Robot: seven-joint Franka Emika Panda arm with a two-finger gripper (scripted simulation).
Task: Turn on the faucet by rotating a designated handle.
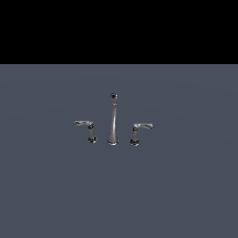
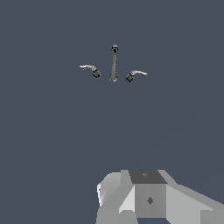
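We log the flat grey-blue bench (image 1: 56, 195) first, the largest thing in both views; in the exterior view it fills the lower part below a black band.

Next in size is the arm's end body, a pale grey block with a darker square face, seen only in the wrist view at the near edge. The tool's fingers do not show in either picture, so we cannot tell how far the tool is open, nor whether it has hold of anything. The block lies well apart from the faucet, with bare bench between them.

The faucet (image 1: 113, 122) stands upright on the bench, a chrome three-piece set. We take its spout (image 1: 113, 120) as our landmark: tall, slim, flared at the foot, with a dark knob tip at the top.

The handle (image 1: 86, 128) stands near the spout on the exterior view's left, apart from it. Its thin flat lever sits on a short post with a dark round base, and the lever points away from the spout, toward the exterior view's left. In the wrist view the handle (image 2: 90, 70) appears small, and nothing touches it.

The twin handle (image 1: 139, 132) stands near the spout on the opposite side, also apart from it, its lever pointing away toward the exterior view's right.
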